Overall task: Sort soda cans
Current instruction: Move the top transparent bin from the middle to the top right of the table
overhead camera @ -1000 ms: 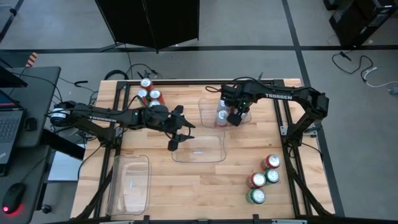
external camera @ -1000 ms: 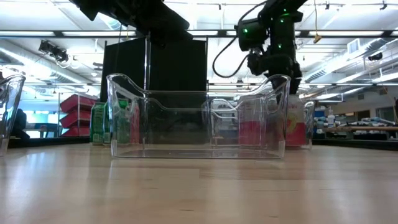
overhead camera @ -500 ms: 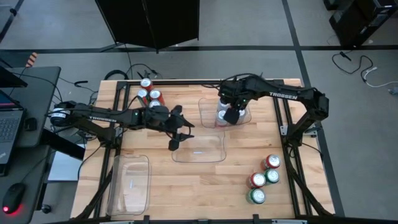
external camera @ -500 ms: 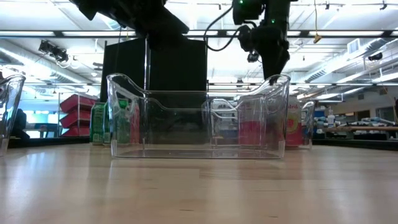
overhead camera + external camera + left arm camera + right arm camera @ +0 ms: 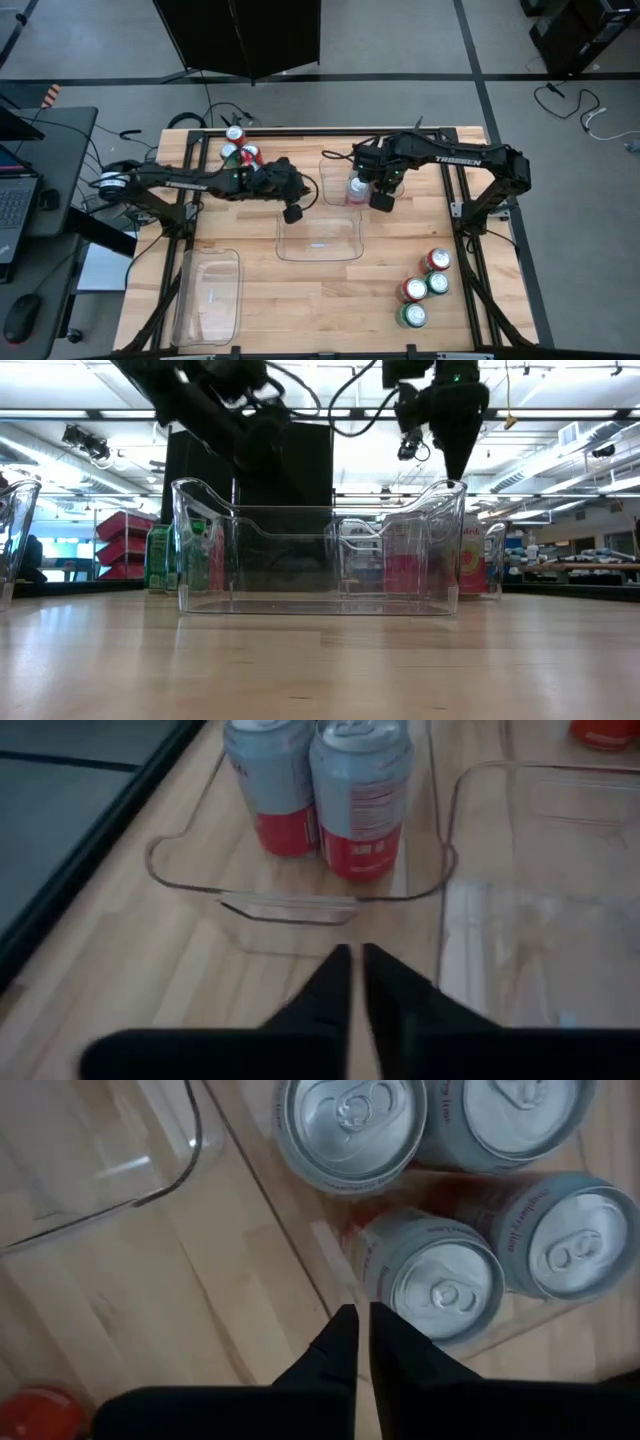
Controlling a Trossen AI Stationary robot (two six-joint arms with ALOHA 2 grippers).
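Observation:
Several silver-white and red soda cans [image 5: 440,1285] stand upright in the far clear bin [image 5: 328,170]; the left wrist view shows two of them [image 5: 360,795]. My right gripper [image 5: 358,1325] is shut and empty, hovering over that bin's near right edge [image 5: 381,203]. My left gripper [image 5: 293,213] is also shut and empty; it hangs above the table left of the far bin, by the middle bin's far left corner [image 5: 357,965]. More red and green cans [image 5: 240,152] stand at the far left, and another group [image 5: 424,288] at the near right.
An empty clear bin [image 5: 285,250] lies at the table's middle, in front of the far bin. A third clear bin [image 5: 190,300] lies at the near left. Bare wood shows between the middle bin and the near right cans.
My right gripper has risen out of the far bin, drawn toward its near right edge and shut with nothing in it. My left gripper has shut and swung a little toward the far bin. The cans have stayed where they were.

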